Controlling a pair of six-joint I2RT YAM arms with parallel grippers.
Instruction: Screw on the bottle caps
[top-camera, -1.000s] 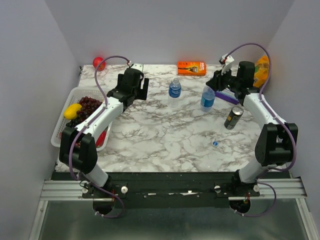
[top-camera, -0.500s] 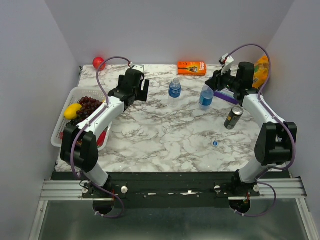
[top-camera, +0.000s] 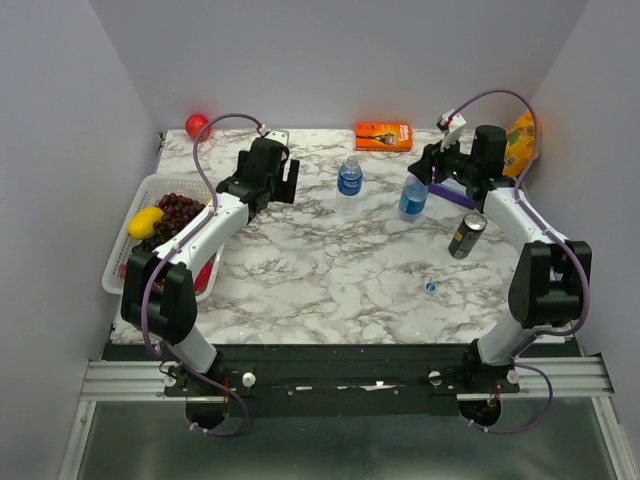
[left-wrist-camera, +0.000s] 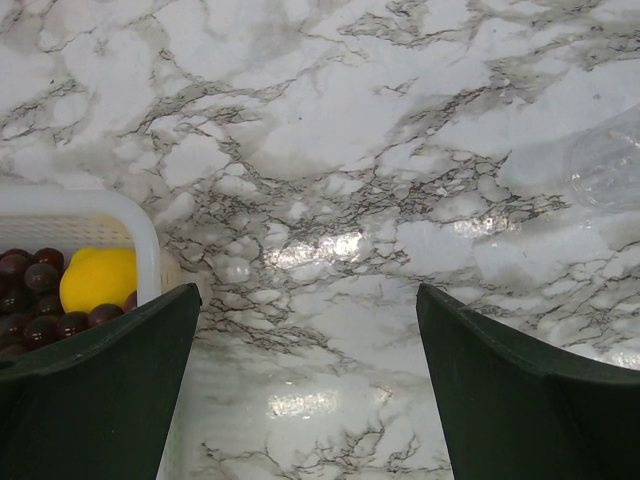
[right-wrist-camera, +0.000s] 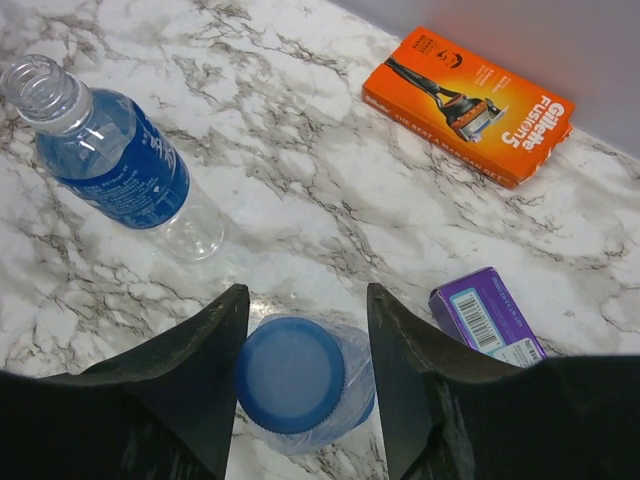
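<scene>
Top external view: the table is being shared by both arms, with a fruit basket being parked at 9 o'clock, clear of the work. The left gripper is being held at about 10 o'clock with its fingers spread wide and nothing between them. It is judged to be standing by to steady a bottle. The right gripper is being poised at 2 o'clock over the capped bottle, with a finger being set on each side of its top, a placement suited to twisting. The open bottle is being shown upright at 12 o'clock, its bare neck being seen clearly in the right wrist view. The fitted cap is being straddled by the right fingers. It is not actually being squeezed, since a thin gap is showing on one side. The loose cap is being shown lying on the table at 4 o'clock, well apart from the open bottle, so that cap is judged not yet fitted.
</scene>
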